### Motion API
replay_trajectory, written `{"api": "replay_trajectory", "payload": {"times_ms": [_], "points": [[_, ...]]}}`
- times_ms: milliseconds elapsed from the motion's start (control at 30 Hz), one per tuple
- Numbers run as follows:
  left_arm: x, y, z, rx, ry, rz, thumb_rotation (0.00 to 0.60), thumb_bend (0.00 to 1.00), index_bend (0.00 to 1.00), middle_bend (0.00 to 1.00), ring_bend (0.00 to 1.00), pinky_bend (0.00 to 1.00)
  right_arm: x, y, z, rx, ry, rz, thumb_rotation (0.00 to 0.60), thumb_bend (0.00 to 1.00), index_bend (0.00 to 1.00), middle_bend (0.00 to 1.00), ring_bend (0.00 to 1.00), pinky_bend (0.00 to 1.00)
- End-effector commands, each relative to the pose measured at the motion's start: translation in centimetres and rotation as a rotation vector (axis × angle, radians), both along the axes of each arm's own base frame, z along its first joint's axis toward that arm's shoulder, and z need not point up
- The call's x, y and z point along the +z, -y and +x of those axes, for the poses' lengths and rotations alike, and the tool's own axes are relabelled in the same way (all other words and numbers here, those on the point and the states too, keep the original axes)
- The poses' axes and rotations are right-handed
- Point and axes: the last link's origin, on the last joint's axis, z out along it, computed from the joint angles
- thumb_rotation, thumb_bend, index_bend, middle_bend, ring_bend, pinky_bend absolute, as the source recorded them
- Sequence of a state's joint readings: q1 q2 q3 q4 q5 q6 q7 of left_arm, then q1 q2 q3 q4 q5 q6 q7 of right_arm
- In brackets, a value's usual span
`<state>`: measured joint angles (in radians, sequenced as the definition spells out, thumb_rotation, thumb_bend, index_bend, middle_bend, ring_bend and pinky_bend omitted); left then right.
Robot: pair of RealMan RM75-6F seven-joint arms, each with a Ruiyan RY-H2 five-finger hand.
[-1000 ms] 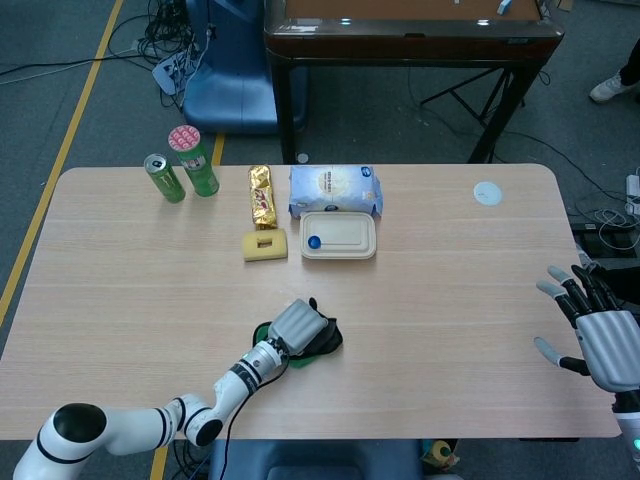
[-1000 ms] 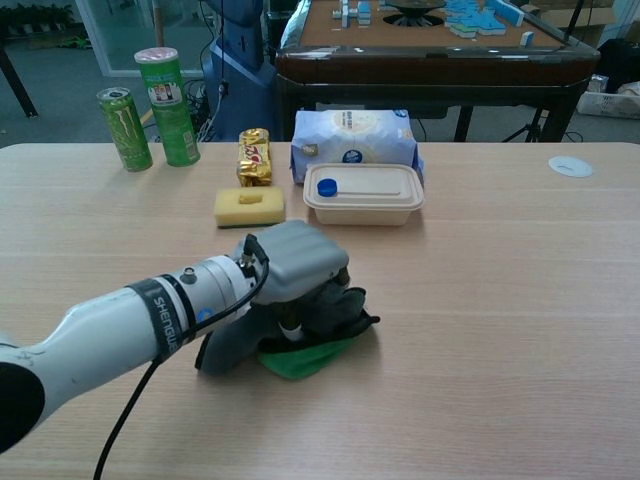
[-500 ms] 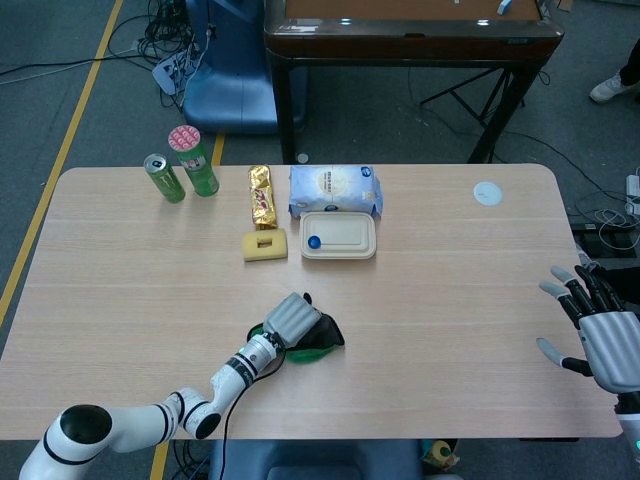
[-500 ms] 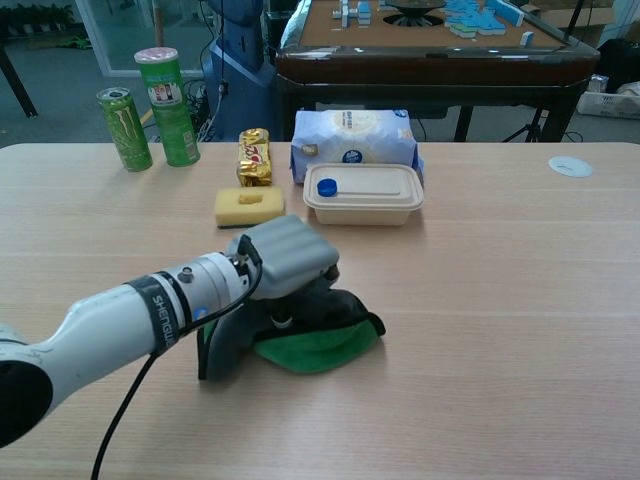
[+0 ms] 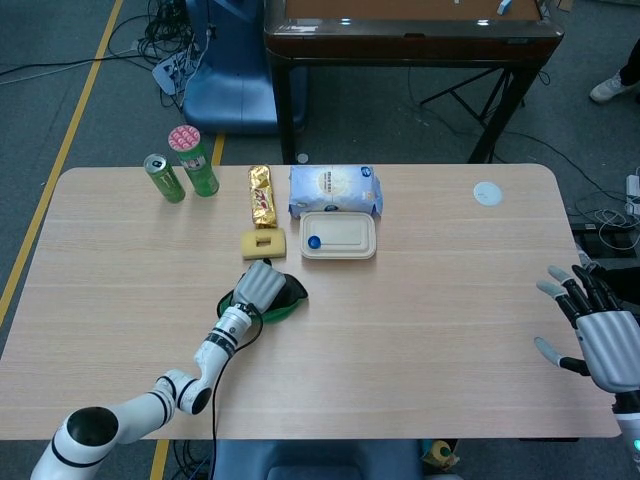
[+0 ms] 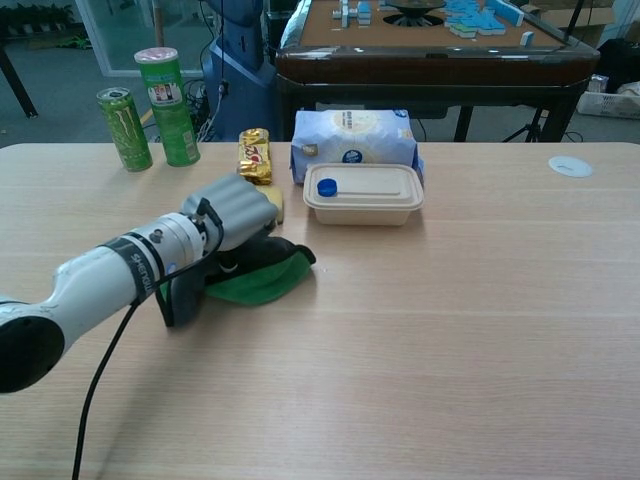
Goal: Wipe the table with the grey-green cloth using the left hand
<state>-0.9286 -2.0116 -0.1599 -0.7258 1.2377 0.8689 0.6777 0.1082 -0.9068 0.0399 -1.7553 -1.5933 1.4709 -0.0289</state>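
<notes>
Grey-green cloth [image 6: 262, 278] lies bunched on the wooden table [image 6: 480, 330] under the left hand [image 6: 232, 211], whose palm faces down and whose fingers [image 5: 268, 279] curl over the fabric, holding it. Green folds spill out ahead of and beneath the fingertips. Just beyond those fingers sits a yellow sponge [image 5: 264, 243], partly hidden by the hand in the chest view, and a little further to their right a lidded food container [image 6: 363, 192]. Well apart, off the table's right edge, the right hand [image 5: 600, 335] is raised with its fingers spread and nothing between them.
</notes>
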Motion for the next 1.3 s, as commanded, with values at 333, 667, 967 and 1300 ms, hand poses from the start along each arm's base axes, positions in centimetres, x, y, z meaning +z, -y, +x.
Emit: {"api": "replay_trajectory", "payload": {"times_ms": [333, 667, 967, 1300], "points": [[-1.2, 2.6, 1.5, -0.027, 0.078, -0.109, 0.600, 0.15, 0.60, 0.70, 0.67, 0.95, -0.1, 0.1, 0.2, 0.003, -0.001, 0.000, 0.600, 0.30, 0.21, 0.14, 0.03, 0.10], [-2.3, 6.9, 3.5, -0.067, 0.172, -0.271, 0.600, 0.15, 0.60, 0.70, 0.67, 0.95, 0.0, -0.1, 0.2, 0.000, -0.002, -0.003, 0.600, 0.30, 0.21, 0.14, 0.03, 0.10], [0.6, 7.8, 3.8, -0.041, 0.285, -0.330, 0.600, 0.15, 0.61, 0.70, 0.67, 0.95, -0.1, 0.1, 0.4, 0.011, 0.000, 0.001, 0.600, 0.30, 0.21, 0.14, 0.03, 0.10], [7.4, 3.2, 0.7, 0.046, 0.403, -0.141, 0.600, 0.15, 0.61, 0.70, 0.67, 0.95, -0.5, 0.3, 0.7, 0.026, 0.006, 0.012, 0.600, 0.30, 0.21, 0.14, 0.03, 0.10]]}}
